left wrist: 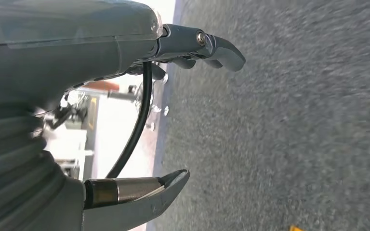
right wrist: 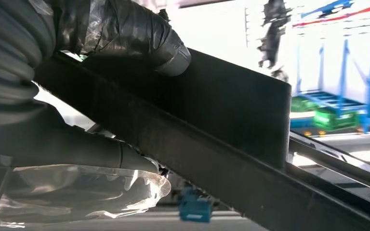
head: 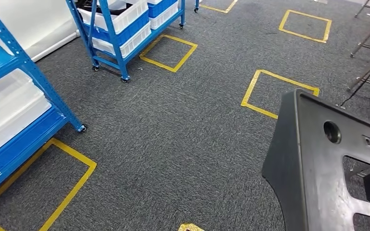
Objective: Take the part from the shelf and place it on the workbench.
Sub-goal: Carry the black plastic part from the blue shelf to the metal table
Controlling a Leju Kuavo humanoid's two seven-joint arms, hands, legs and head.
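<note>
Empty, spread left robot hand (left wrist: 173,115) above seemingly grey carpet (left wrist: 294,125)

Workshop floor, blue shelving (head: 118,45) (on castors), white bins (head: 125,21), yellow floor squares (head: 169,52)

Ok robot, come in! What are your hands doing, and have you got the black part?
Right robot hand grips the black part. Left robot hand open, holding nothing. Part carried above grey carpet; blue shelves off to the left.

Black part (head: 318,168) cut by frame edge
</note>
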